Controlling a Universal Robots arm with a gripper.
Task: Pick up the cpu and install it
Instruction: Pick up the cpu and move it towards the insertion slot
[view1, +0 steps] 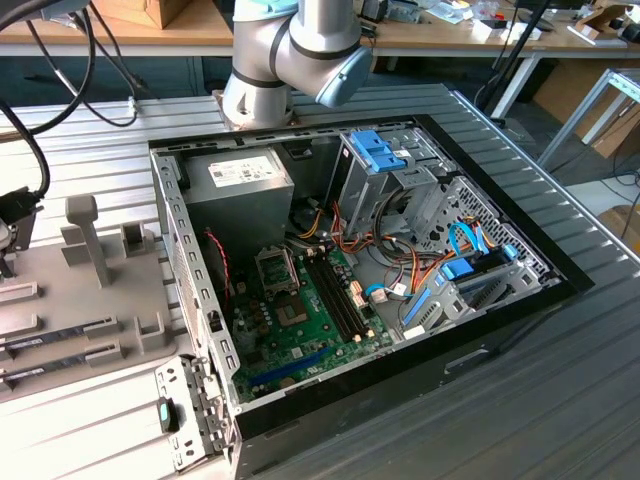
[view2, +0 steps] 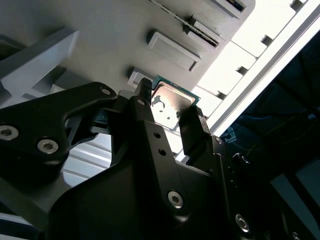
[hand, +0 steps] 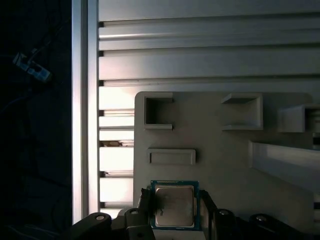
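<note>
Gripping the cpu (hand: 174, 205) by two opposite edges, the gripper (view2: 169, 104) has its black fingers (view2: 192, 131) drawn in narrow, one on each side of the chip, with the silver-grey metal top and thin green rim showing between them in both wrist views. The chip sits right at the fingertips, its flat face turned towards the cameras, and in the second wrist view it looks a little tilted against the pale surface behind it. That surface is a grey fixture plate (hand: 225, 160) with raised rectangular pockets and a low block moulded into it; the cpu is over the part of the plate nearest its edge, beside the slotted aluminium table (hand: 200, 50). Whether the chip rests on the plate or hangs just clear of it cannot be told.

In the exterior view the arm (view1: 300, 45) rises behind an open computer case (view1: 500, 330) lying on the table. The green motherboard (view1: 300, 330) lies inside it with its square socket frame (view1: 275, 268) near the grey power supply box (view1: 240, 185). The same fixture plate lies outside the case on the exterior view's left, well apart from the socket
</note>
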